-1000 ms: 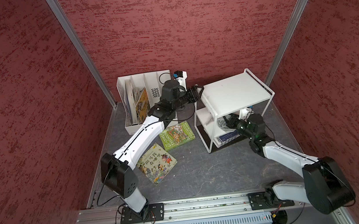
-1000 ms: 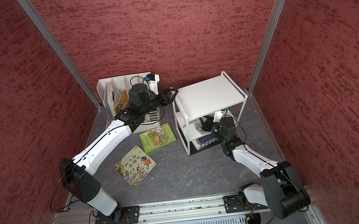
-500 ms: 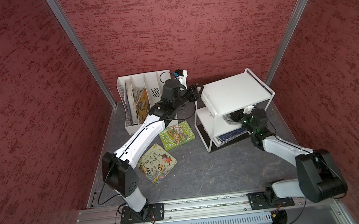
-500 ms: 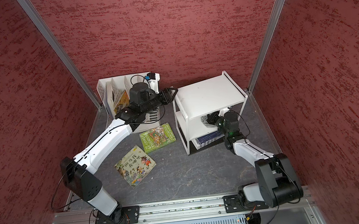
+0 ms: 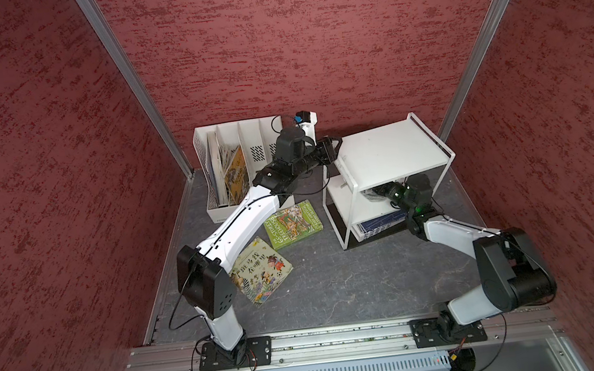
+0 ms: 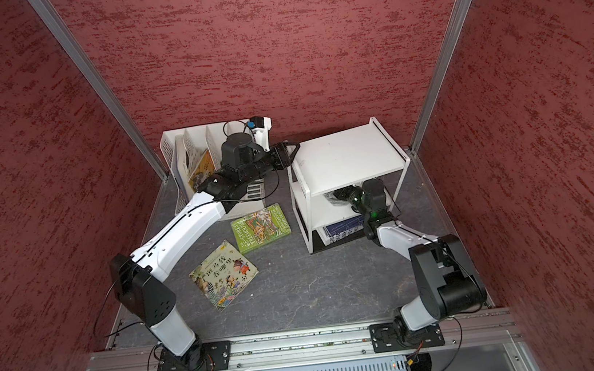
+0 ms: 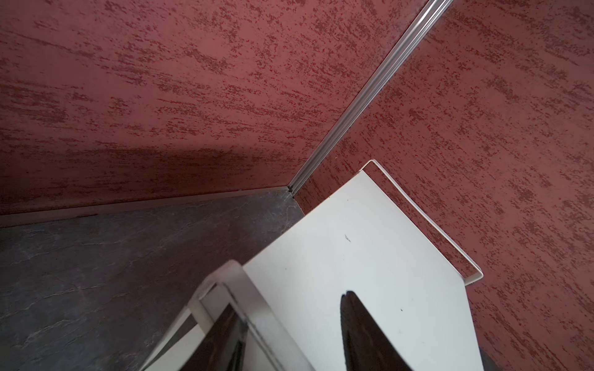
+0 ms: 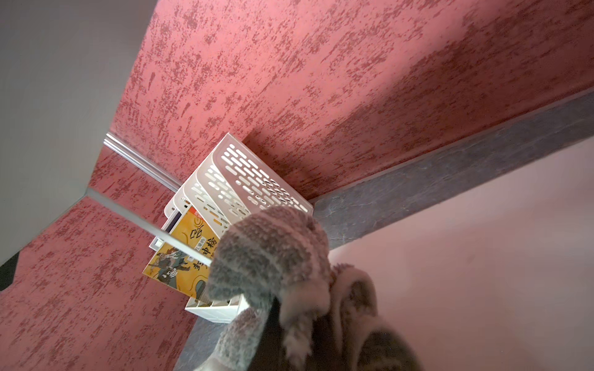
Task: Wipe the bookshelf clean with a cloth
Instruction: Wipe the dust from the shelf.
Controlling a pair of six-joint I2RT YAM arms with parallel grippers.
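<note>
From where I stand, the top board of the bookshelf (image 5: pixel 390 153) hides the finger tips of the right gripper (image 5: pixel 383 191) in both top views. In the right wrist view the cloth (image 8: pixel 266 257) is bunched over the fingers, burying their tips, and the lower edge cuts the bundle off. The left gripper (image 5: pixel 333 148) sits at the shelf's corner. In its wrist view the fingers (image 7: pixel 363 334) run off the lower edge and the nearest frame tube is a blur. I cannot tell whether they pinch the board or just straddle it. A blue book (image 5: pixel 383 220) on a lower tier is half covered by the boards above. The left arm (image 5: pixel 249 214) masks part of the file organizer (image 5: pixel 244 139).
</note>
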